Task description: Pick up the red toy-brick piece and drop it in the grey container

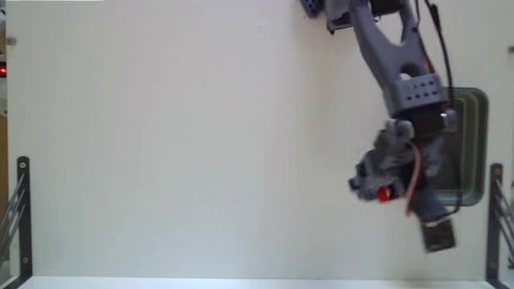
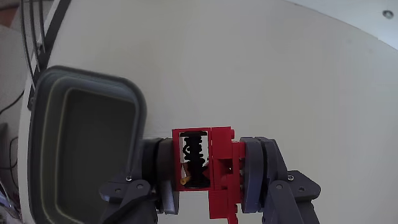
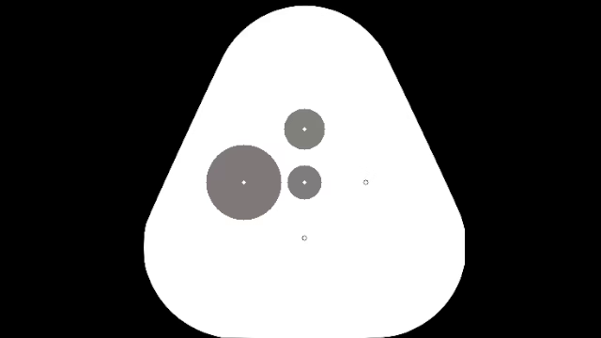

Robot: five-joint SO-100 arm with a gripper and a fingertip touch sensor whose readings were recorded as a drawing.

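Note:
In the wrist view my gripper is shut on the red toy-brick piece, a small red cluster with a dark hollow showing, held above the white table. The grey container lies just to the left of the held piece in that view, empty inside. From the fixed view the arm reaches down from the top right, and the gripper with the red toy-brick piece hangs just left of the grey container, which the arm partly hides.
A white table fills most of the fixed view. Black metal rails stand at its left and right edges. Cables run along the arm over the bin.

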